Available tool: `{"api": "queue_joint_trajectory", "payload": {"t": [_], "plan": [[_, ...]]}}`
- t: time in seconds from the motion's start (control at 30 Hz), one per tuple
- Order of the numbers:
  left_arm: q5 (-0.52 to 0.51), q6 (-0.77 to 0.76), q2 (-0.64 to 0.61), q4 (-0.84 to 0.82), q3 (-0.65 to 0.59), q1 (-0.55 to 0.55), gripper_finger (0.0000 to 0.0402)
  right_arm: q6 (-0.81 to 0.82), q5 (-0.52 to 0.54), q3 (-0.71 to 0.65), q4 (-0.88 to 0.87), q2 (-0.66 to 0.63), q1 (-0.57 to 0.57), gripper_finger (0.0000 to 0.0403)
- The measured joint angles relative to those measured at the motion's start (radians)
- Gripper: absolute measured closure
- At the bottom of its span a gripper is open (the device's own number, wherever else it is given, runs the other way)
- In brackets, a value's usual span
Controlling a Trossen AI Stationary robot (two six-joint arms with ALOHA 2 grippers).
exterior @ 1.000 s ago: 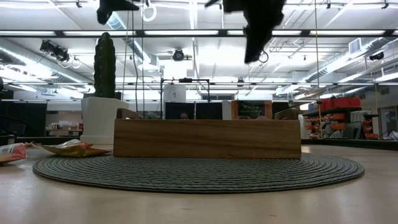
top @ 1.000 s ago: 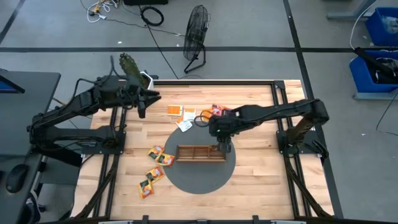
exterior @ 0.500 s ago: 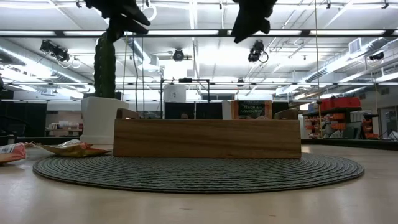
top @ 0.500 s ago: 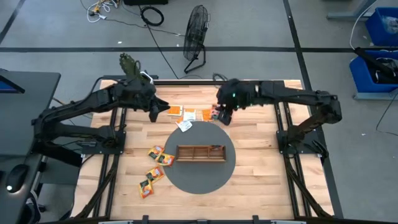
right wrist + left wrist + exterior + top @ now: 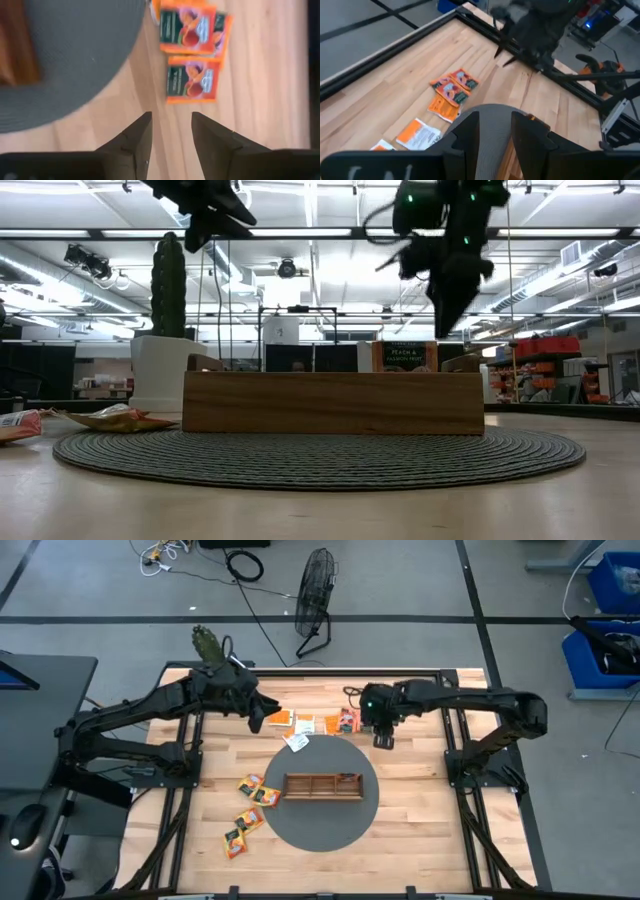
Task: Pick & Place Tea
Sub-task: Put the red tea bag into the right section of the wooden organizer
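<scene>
High view shows us tea (image 5: 300, 723) lying on the counter (image 5: 420, 810) behind the tray (image 5: 322, 786). Our right pincer (image 5: 384, 741) hangs beside it, fingers apart, empty. Our left pincer (image 5: 268, 706) hangs near too, apart, empty.

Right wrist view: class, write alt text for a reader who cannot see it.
The right gripper, fingers open and empty, hangs over bare wooden table just short of overlapping orange tea sachets. The grey round mat fills one corner.
</scene>
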Motion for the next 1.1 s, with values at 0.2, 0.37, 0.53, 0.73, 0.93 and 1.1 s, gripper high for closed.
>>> {"api": "queue_joint_trajectory", "payload": {"t": [0.2,0.37,0.53,0.73,0.93,1.1], "plan": [[-0.011,0.000,0.000,0.012,0.000,0.001,0.0287,-0.070,-0.002,-0.161,0.254,-0.001,0.020,0.0259],[-0.012,0.001,0.000,0.012,0.000,0.001,0.0287,-0.128,-0.007,-0.272,0.458,-0.001,0.057,0.0251],[-0.011,0.000,0.000,0.011,0.000,0.001,0.0287,-0.130,0.073,-0.379,0.616,-0.001,0.079,0.0228],[-0.012,0.000,0.000,0.011,0.000,0.001,0.0287,-0.118,0.107,-0.460,0.713,-0.001,0.075,0.0203],[-0.023,0.000,0.000,0.011,0.000,0.001,0.0287,-0.112,0.113,-0.500,0.802,0.046,0.058,0.0201],[-0.027,0.000,0.000,0.011,0.000,0.001,0.0287,-0.115,0.249,-0.501,0.855,0.092,0.051,0.0210]]}}
